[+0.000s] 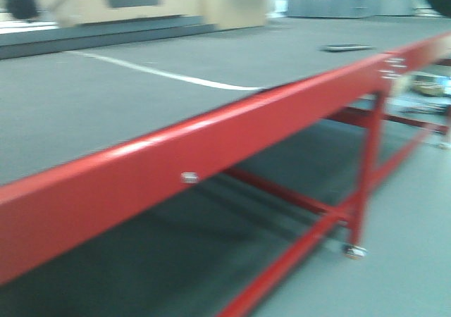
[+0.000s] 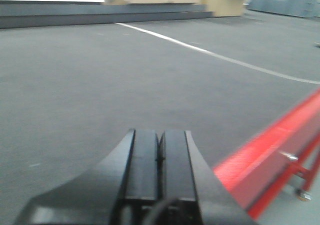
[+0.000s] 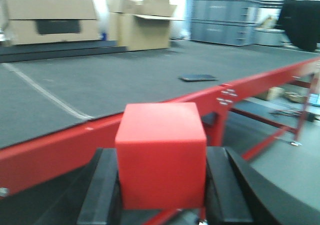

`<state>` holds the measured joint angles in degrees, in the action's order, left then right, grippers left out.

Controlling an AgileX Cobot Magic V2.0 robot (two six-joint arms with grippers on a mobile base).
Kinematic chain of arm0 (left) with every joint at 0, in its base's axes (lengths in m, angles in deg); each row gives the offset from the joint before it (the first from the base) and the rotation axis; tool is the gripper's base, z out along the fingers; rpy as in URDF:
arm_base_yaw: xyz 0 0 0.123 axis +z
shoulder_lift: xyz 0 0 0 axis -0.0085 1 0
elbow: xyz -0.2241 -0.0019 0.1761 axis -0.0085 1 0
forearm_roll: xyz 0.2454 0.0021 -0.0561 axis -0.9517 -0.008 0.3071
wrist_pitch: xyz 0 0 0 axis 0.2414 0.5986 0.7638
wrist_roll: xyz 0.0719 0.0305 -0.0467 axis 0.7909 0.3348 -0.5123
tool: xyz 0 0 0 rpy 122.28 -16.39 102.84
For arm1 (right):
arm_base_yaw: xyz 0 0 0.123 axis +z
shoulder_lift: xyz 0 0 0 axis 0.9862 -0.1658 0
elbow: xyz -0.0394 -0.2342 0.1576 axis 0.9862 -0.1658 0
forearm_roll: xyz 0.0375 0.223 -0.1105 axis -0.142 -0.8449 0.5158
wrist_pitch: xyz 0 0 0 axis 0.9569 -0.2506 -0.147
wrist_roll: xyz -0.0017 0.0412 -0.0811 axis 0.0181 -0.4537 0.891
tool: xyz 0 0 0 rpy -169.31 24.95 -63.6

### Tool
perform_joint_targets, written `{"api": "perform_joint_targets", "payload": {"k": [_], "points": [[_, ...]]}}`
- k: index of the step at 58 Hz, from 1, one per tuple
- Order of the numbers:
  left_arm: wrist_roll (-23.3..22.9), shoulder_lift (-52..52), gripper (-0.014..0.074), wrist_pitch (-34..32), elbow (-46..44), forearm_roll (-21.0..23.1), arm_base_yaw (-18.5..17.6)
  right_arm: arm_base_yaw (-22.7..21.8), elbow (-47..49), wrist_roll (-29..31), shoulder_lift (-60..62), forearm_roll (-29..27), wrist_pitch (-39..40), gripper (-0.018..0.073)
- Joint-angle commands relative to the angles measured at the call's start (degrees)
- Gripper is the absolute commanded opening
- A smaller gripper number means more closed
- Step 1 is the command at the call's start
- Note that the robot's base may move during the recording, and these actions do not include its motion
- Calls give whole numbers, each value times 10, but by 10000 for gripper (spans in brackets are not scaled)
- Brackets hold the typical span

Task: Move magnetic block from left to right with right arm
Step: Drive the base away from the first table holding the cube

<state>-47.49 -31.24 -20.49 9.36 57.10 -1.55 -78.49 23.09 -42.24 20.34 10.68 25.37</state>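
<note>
One red magnetic block [image 3: 160, 135], and it's up off the desk [image 3: 100, 80], pinched between the two black fingers [image 3: 101, 187] of the right tool [image 3: 162, 177]. It's a narrow grip, with both side faces squarely caught. Behind it runs the desk's red edge rail [image 3: 50, 155]. I'd call this the carry. To do it well: hold the squeeze steady, travel level toward the right, bring the cube over the grey top, set it down flat, and only then let go. Left tool [image 2: 160, 155]: pressed closed, nothing in it, low over the desk. Count: one block, two tools, one white line [image 1: 169, 74], one flat dark object [image 3: 198, 77] lying well apart.
</note>
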Motion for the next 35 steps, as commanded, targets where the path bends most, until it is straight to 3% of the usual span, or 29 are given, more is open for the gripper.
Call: {"api": "perform_joint_targets", "payload": {"k": [1,35], "points": [[-1,-6,-117,-48,5,3,-2,-3,18,3,-6,6,51,277],[-1,-6,-117,-48,5,3,-2,-3,18,3,-6,6,51,277]]}}
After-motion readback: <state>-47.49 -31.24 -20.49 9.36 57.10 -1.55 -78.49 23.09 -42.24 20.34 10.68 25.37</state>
